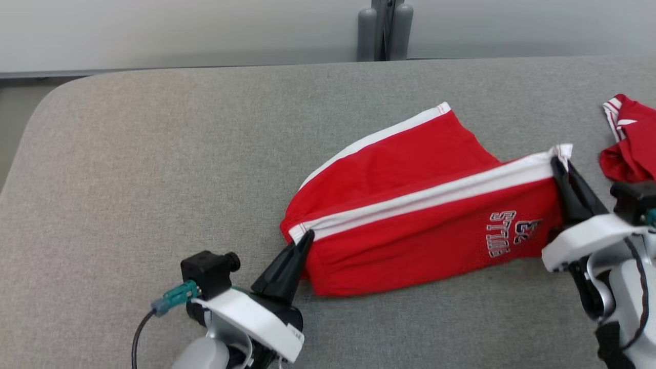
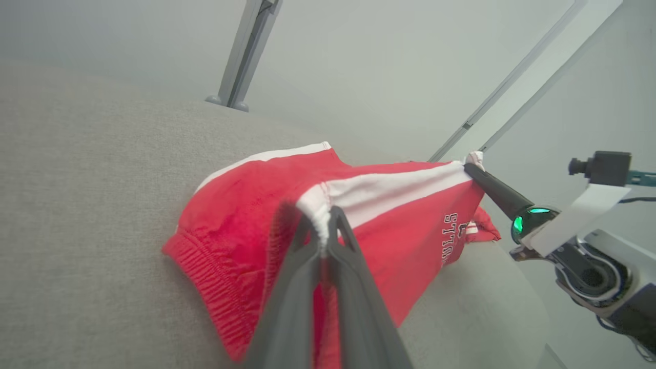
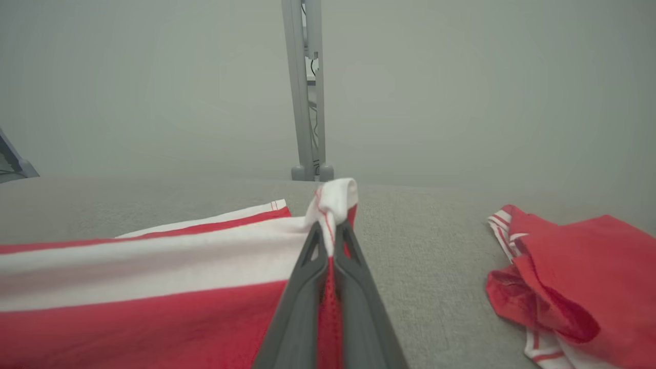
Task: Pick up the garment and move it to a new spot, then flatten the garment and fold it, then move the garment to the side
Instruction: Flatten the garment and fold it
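Head view, garment [image 1: 410, 215] on grey table [image 1: 154, 154], pale wall [image 1: 154, 25]

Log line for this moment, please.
left hand: shut on red shorts | right hand: shut on red shorts | white stripe taut between hands

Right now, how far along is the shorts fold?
Done: red shorts partly lifted off the grey table. In hand: left gripper and right gripper each shut on one end of the near white stripe, edge raised taut. Left: complete the fold, then move them aside.
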Robot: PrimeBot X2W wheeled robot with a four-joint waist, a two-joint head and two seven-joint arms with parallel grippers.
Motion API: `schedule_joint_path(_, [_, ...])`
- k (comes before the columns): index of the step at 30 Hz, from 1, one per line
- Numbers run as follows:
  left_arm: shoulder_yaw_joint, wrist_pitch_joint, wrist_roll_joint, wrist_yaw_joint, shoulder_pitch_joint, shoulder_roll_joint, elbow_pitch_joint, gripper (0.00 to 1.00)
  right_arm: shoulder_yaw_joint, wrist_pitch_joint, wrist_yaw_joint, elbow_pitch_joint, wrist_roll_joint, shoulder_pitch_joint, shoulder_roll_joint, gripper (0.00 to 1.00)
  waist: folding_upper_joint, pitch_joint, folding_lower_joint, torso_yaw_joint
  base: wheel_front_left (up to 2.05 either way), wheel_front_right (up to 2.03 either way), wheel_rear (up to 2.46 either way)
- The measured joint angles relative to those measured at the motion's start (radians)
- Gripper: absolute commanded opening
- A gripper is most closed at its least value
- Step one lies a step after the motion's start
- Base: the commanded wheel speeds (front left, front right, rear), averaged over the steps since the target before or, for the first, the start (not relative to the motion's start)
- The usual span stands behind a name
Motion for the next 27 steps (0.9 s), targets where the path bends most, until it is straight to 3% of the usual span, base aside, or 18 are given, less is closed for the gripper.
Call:
schedule_joint_path(12, [0.047,0.010,-0.129,0.033,-0.151,-0.060,0.066,0.00,0.134,-0.004,0.000,0.331,0.005,-0.392,-0.039,0.00,0.0000,0.136,0.0000,0.086,0.00,0.00,0.00])
schedule_joint_path(23, [-0.008,0.057,-0.190,0.060,-0.264,-0.072,0.161,0.00,0.219,-0.026,0.000,0.537,0.038,-0.563,-0.058,0.00,0.0000,0.210,0.0000,0.154,0.00,0.00,0.00])
schedule_joint_path(24, [-0.014,0.057,-0.190,0.062,-0.273,-0.072,0.172,0.00,0.230,-0.026,0.000,0.552,0.041,-0.574,-0.057,0.11,0.0000,0.216,0.0000,0.157,0.00,0.00,0.00])
schedule_joint_path(25, [-0.018,0.057,-0.194,0.066,-0.279,-0.072,0.182,0.00,0.241,-0.024,0.000,0.571,0.046,-0.584,-0.056,0.11,0.0000,0.220,0.0000,0.160,0.00,0.00,0.00])
schedule_joint_path(27, [-0.036,0.056,-0.198,0.076,-0.300,-0.073,0.209,0.00,0.273,-0.017,0.000,0.611,0.058,-0.613,-0.056,0.26,0.0000,0.232,0.0000,0.163,0.00,0.00,0.00])
